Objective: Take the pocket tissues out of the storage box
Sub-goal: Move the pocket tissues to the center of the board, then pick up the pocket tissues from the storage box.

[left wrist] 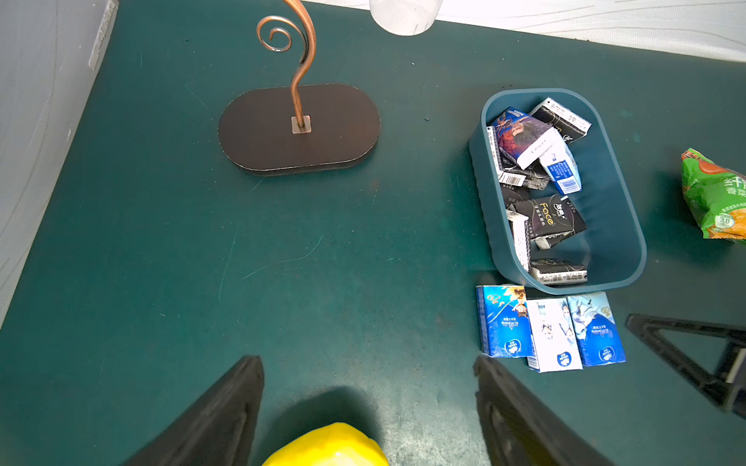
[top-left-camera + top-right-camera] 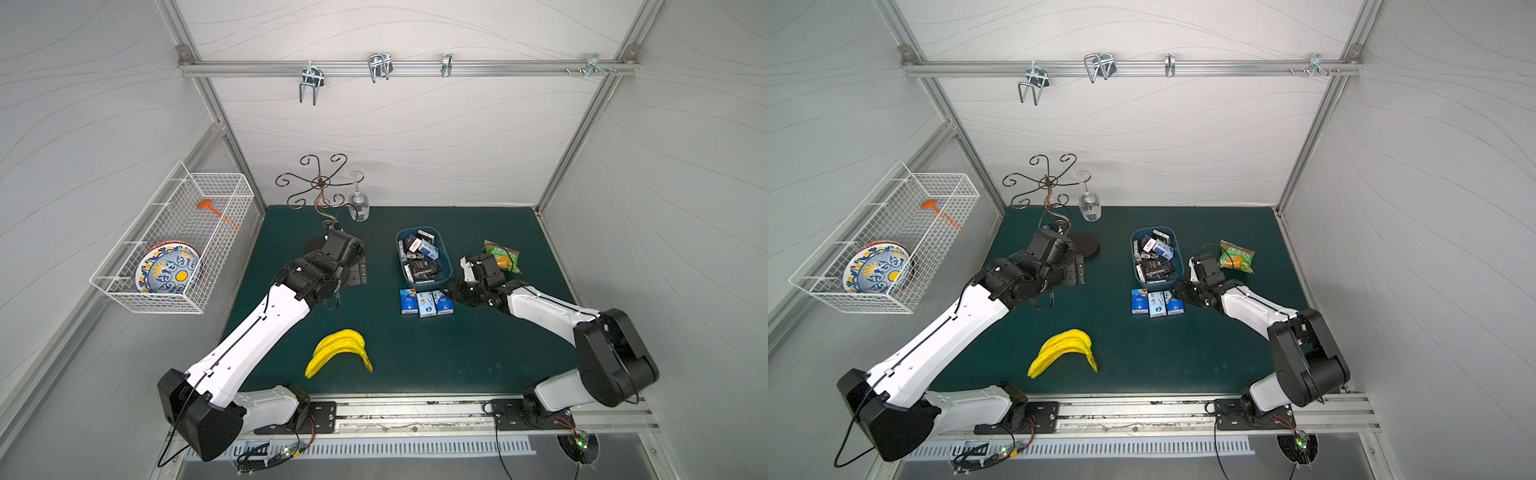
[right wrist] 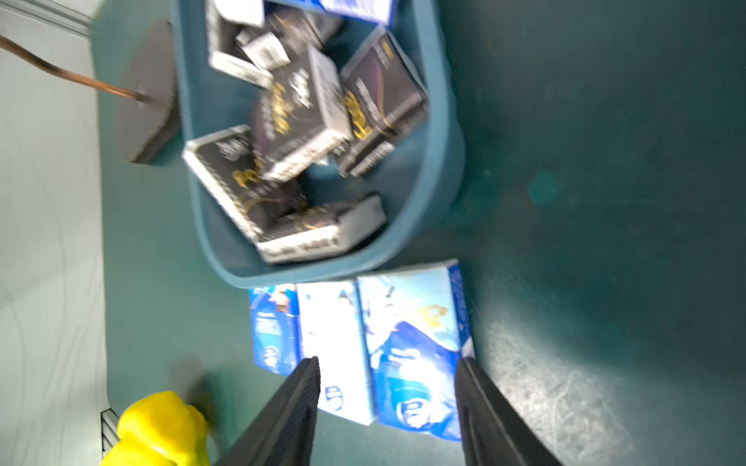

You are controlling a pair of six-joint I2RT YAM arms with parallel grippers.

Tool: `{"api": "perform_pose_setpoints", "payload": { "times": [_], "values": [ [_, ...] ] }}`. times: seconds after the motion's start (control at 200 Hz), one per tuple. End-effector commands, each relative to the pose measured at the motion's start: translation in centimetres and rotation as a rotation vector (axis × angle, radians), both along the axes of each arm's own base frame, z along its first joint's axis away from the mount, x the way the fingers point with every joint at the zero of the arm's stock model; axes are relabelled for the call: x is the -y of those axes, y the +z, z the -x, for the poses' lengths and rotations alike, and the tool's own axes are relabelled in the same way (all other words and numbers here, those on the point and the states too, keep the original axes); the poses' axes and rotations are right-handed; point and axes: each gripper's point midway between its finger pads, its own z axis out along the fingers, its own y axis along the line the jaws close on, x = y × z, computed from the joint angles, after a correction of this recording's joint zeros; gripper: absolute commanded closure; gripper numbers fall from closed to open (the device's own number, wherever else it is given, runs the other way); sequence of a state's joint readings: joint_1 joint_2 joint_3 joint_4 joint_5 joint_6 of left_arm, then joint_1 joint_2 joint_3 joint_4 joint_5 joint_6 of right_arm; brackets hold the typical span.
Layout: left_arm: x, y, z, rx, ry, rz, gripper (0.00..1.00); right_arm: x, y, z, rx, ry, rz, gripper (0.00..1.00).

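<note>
Storage box [image 2: 444,254] on tabletop [image 2: 415,357], about 1 o'clock from centre. Left end effector [image 1: 367,363] at box's 9 o'clock, jaws wide, empty. Right end effector [image 3: 387,363] jaws parted, gripping nothing. Pocket tissues [image 2: 420,259] heaped in box, mostly black. Three blue-and-white packets [image 2: 426,302] in a row just beside box at 6 o'clock, the right end effector at their 3 o'clock.

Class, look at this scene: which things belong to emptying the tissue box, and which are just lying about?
Belongs to the job: storage box; pocket tissues inside it; three blue-and-white packets already out beside it.
Just lying about: bananas; snack bag; glass stand; wine glass; wire basket with plate.
</note>
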State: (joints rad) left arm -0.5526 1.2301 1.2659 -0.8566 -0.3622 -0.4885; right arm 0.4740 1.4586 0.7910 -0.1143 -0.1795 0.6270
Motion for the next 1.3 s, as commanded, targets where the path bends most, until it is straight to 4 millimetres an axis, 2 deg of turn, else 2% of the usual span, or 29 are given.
{"api": "perform_pose_setpoints", "payload": {
  "times": [0.0, 0.165, 0.27, 0.405, 0.6, 0.795, 1.026, 1.086, 1.146, 1.296],
  "values": [
    [0.2, 2.3, -0.5, 0.063, -0.003, 0.024, 0.14, 0.4, 2.4, -0.5, 0.057, 0.011, 0.046, 0.41],
    [0.1, 2.4, -0.4, 0.059, -0.005, 0.017, 0.14, 0.8, 5.1, -3.6, 0.192, 0.107, 0.248, 0.39],
    [-0.1, 2.5, -0.4, 0.061, -0.001, 0.01, 0.14, -0.2, 5.9, -6.7, 0.279, 0.206, 0.384, 0.38],
    [-0.2, 2.4, -0.5, 0.055, -0.002, -0.009, 0.14, -2.3, 5.4, -10.0, 0.355, 0.321, 0.514, 0.38],
    [-0.2, 2.5, -0.5, 0.043, -0.01, -0.005, 0.13, -4.5, 2.7, -13.4, 0.411, 0.402, 0.638, 0.35],
    [-0.1, 3.3, -0.4, 0.049, -0.021, 0.005, 0.13, -6.1, -0.2, -15.4, 0.446, 0.435, 0.709, 0.33],
    [-0.5, 3.8, -0.4, 0.056, -0.022, -0.004, 0.12, -6.3, -1.8, -17.8, 0.472, 0.424, 0.783, 0.33],
    [-0.6, 3.7, -0.4, 0.054, -0.021, -0.008, 0.12, -6.4, -2.0, -18.0, 0.472, 0.426, 0.785, 0.38],
    [-0.7, 3.6, -0.3, 0.052, -0.02, -0.011, 0.12, -6.5, -2.0, -17.9, 0.472, 0.433, 0.772, 0.48],
    [-0.6, 3.3, -0.3, 0.046, -0.02, -0.004, 0.12, -6.5, -1.5, -17.6, 0.477, 0.438, 0.744, 0.6]
  ]
}}
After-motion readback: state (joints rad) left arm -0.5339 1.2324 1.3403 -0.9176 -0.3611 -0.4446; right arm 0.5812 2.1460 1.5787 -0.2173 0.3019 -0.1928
